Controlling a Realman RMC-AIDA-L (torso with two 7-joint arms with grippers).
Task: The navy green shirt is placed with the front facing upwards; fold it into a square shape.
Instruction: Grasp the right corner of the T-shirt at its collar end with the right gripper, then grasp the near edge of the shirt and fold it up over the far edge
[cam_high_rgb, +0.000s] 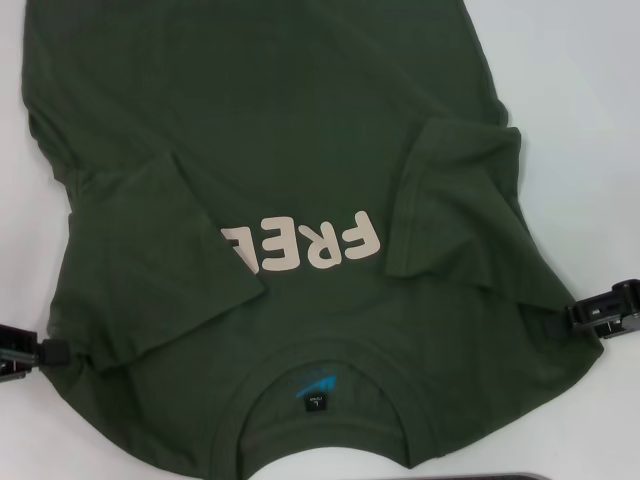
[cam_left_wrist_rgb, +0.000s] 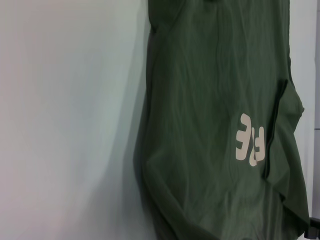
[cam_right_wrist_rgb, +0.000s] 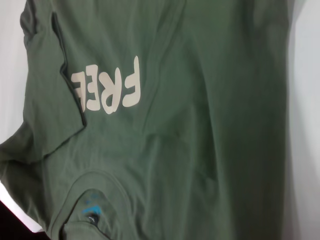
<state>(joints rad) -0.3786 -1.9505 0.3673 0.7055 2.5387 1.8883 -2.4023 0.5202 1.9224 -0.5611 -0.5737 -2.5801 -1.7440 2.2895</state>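
Olive shirt (cam_high_rgb: 300, 130) between tools (cam_high_rgb: 45, 352) (cam_high_rgb: 585, 315) — seemingly gripped.

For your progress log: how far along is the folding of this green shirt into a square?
Done: both sleeves of the dark green shirt are folded inward, the left sleeve covering part of the "FREE" lettering. In hand: the left gripper and right gripper sit at the shirt's collar-end side edges. Left: the body still lies full length on the white table, so no square yet.
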